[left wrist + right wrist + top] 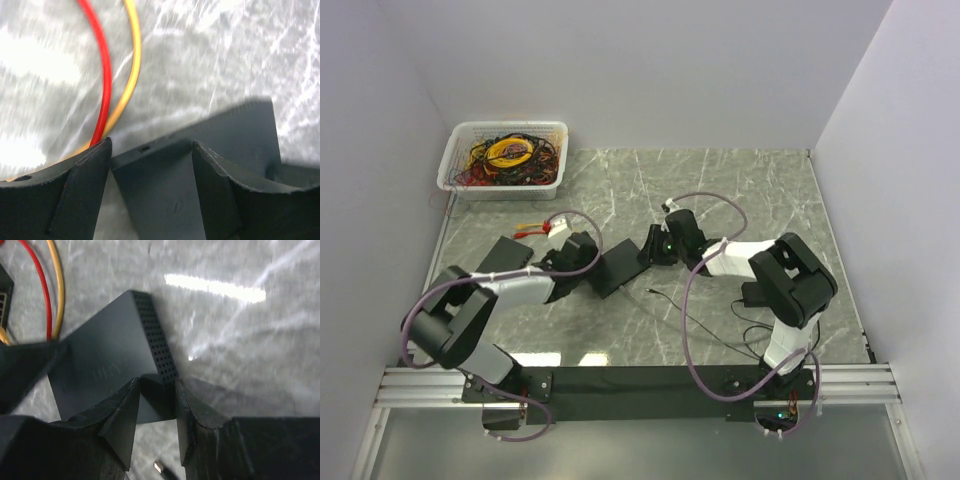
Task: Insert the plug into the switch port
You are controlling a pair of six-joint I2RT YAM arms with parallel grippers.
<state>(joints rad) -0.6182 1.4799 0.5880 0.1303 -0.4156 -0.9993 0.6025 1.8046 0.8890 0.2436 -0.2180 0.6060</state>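
Insertion looked not yet begun: left gripper (150, 150) was open at one end and right gripper (156, 387) pinched the other end of the switch (616, 270) mid-table (770, 190), while the plug (161, 469) lay loose just beside it, still needing pickup.

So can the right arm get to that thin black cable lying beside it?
Probably yes. The cable lies bare just beside the right hand, nothing over it, but that hand seems clamped on the switch and must let go first.
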